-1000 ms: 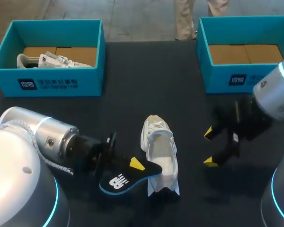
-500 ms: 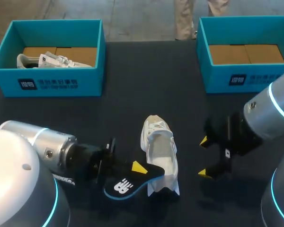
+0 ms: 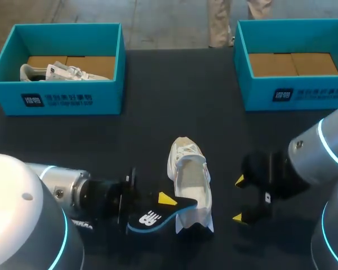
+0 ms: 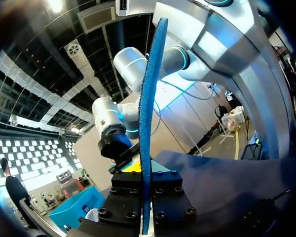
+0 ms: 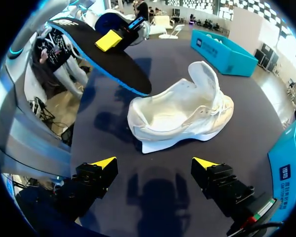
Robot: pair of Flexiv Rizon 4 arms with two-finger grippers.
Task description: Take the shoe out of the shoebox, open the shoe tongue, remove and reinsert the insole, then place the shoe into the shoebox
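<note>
A white shoe (image 3: pixel 190 183) lies on the black table, its tongue pulled up; the right wrist view shows its hollow opening (image 5: pixel 182 116). My left gripper (image 3: pixel 165 200) is shut on the black insole with a blue rim (image 3: pixel 152 217), holding it just left of the shoe's heel and above the table. The left wrist view shows the insole edge-on (image 4: pixel 150 98) between the gripper (image 4: pixel 145 185) fingers. My right gripper (image 3: pixel 237 198) stands open to the right of the shoe with nothing in it. From the right gripper (image 5: pixel 154 165), the shoe lies ahead and the insole (image 5: pixel 103 59) beyond it.
A teal shoebox (image 3: pixel 73 100) at the back left holds another white shoe (image 3: pixel 62 72). A second teal shoebox (image 3: pixel 296 95) at the back right shows only its cardboard floor. Both stand well behind the shoe.
My right gripper has moved left and toward the table's front, closer to the shoe. My left gripper has shifted a little toward the front with the insole.
</note>
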